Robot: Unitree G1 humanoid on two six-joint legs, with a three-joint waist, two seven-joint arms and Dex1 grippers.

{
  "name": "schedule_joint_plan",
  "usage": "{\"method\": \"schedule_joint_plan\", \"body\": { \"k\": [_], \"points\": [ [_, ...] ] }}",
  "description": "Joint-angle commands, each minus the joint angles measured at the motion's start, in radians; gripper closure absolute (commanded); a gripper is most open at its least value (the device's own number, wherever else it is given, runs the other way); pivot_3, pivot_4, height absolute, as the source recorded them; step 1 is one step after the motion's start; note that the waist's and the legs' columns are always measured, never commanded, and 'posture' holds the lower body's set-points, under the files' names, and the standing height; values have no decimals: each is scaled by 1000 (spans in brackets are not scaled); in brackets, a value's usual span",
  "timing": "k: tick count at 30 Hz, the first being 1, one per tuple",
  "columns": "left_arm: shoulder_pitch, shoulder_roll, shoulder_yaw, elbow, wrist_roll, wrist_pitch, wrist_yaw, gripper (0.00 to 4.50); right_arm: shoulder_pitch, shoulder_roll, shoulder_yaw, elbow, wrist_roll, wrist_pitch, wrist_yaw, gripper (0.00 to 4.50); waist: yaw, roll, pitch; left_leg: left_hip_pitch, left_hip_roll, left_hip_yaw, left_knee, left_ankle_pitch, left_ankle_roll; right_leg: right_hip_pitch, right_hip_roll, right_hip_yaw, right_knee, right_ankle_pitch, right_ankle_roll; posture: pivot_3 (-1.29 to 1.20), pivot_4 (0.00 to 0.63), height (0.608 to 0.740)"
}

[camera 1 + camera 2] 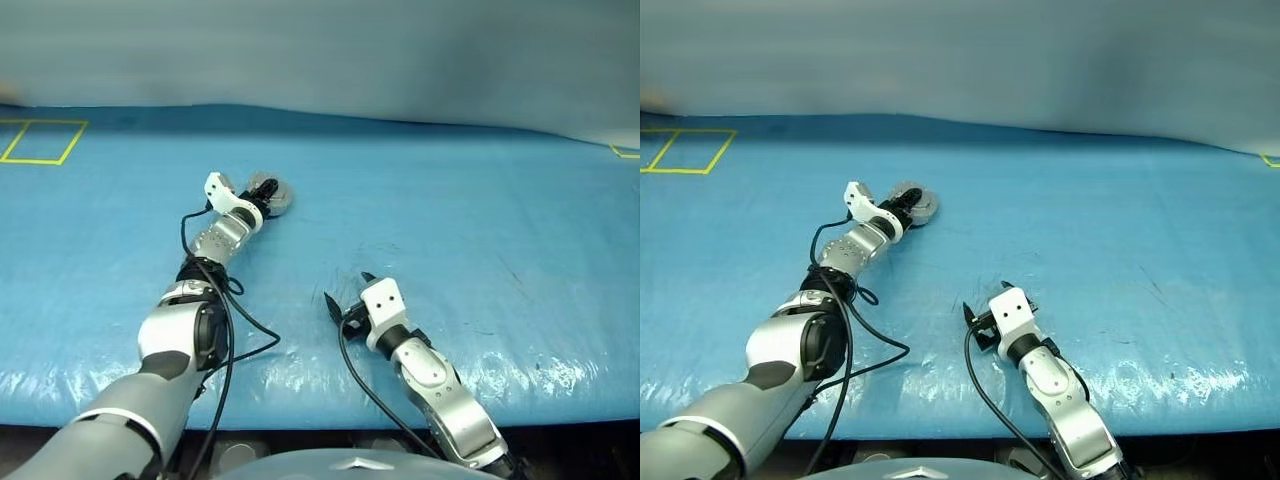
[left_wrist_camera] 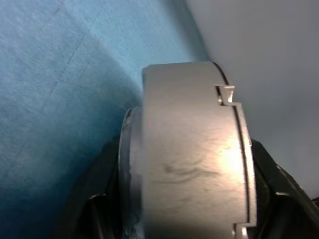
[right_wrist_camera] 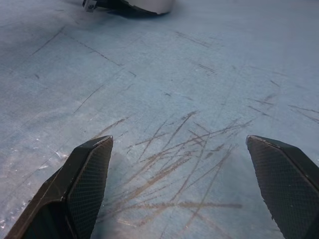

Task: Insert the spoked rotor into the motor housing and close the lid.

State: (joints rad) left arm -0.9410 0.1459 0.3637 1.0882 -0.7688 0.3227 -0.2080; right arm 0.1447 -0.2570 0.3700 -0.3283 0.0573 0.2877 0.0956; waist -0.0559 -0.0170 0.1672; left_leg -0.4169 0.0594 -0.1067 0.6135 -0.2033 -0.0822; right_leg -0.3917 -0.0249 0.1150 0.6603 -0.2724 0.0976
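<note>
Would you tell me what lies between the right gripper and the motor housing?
Only bare blue table cover between the right gripper and the motor housing, in the left eye view.

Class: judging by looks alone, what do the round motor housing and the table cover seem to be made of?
Motor housing: probably metal, matte silver-grey, with fine scuffs, a soft highlight and crisp machined seams. Table cover: probably blue plastic sheeting, slightly glossy, scratched and wrinkled at its front edge.

A robot test lab or workshop bench, by the look of it. A wide worktop [image 1: 480, 200] is covered with a blue plastic sheet, scuffed with scratches [image 3: 184, 159] at its near middle. Yellow tape [image 1: 40, 142] marks a square at about ten o'clock. A plain grey backdrop [image 1: 320, 50] closes off the far side at twelve.
</note>
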Motion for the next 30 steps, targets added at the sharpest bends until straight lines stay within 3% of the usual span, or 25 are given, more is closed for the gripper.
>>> {"method": "schedule_joint_plan", "body": {
  "k": [1,6,11,14,19,24,30],
  "points": [
    [72,37,-1,7,71,59,25,123,4,23,-17,-46,1,17,19,0,-10,1,-1,3,0,0,0,0,0,3,0,0,0,0,0,0,150,740],
    [258,107,-83,-159,164,275,25,32,-3,64,-27,-45,47,45,70,0,-41,4,-6,20,1,2,-3,0,0,16,1,2,2,-1,-1,0,150,740],
    [539,183,-198,-579,178,472,-40,32,-20,71,-33,-38,50,68,114,0,-64,8,-23,34,2,6,-7,-1,0,26,0,6,2,-3,-3,0,150,740],
    [699,235,-286,-821,224,403,-128,32,-22,86,-48,-44,88,59,154,0,-62,10,-27,41,3,8,-11,-2,-1,30,0,7,3,-8,-10,0,150,740],
    [891,258,-370,-1079,417,32,-202,32,-23,66,-48,-45,43,-26,177,0,-39,7,-24,39,3,8,-10,-2,-1,23,-1,8,1,-8,-11,0,150,740],
    [1026,228,-426,-1213,578,-262,-189,32,3,37,-58,-36,2,-136,187,0,-5,5,-23,20,3,9,-11,-2,-1,8,-1,8,0,-8,-11,0,150,740],
    [1115,178,-422,-1285,606,-331,-167,32,36,36,-60,-9,-29,-177,176,0,14,5,-22,5,3,9,-11,-2,0,-3,-1,7,0,-5,-6,0,150,740]
  ]
}}
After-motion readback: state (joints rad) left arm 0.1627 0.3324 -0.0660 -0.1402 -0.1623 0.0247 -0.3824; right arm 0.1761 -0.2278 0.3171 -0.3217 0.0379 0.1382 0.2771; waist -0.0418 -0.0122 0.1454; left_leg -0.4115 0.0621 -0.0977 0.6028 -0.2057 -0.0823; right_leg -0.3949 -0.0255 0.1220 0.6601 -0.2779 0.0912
